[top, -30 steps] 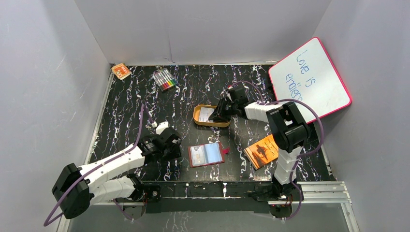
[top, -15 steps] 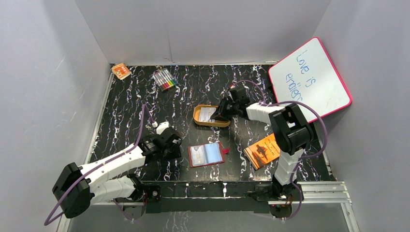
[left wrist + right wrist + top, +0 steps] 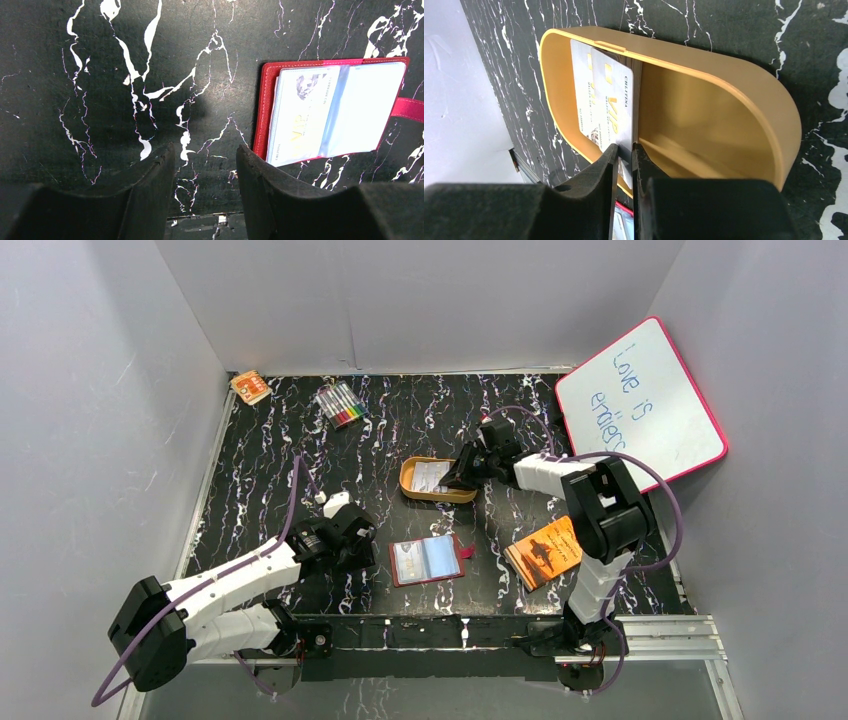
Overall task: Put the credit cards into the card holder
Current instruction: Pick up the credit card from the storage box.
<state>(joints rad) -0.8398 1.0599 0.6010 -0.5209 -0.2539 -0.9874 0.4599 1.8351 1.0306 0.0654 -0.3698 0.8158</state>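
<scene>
Arm (image 3: 545, 471) outstretched, right hand (image 3: 624, 150) around card (image 3: 611, 107)

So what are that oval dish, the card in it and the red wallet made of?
Oval dish: looks like matte orange-tan plastic or painted tin, smooth walls. Card: thin, glossy printed plastic. Wallet: red leather-like cover, stitched edge, clear shiny plastic sleeves.

The black marbled counter (image 3: 400, 430) bore an open red card holder (image 3: 427, 560) near the front, an orange booklet (image 3: 543, 552) to its right, an orange tin (image 3: 440, 497) behind, markers (image 3: 341, 404) and a small box (image 3: 250, 387) farther back.
</scene>
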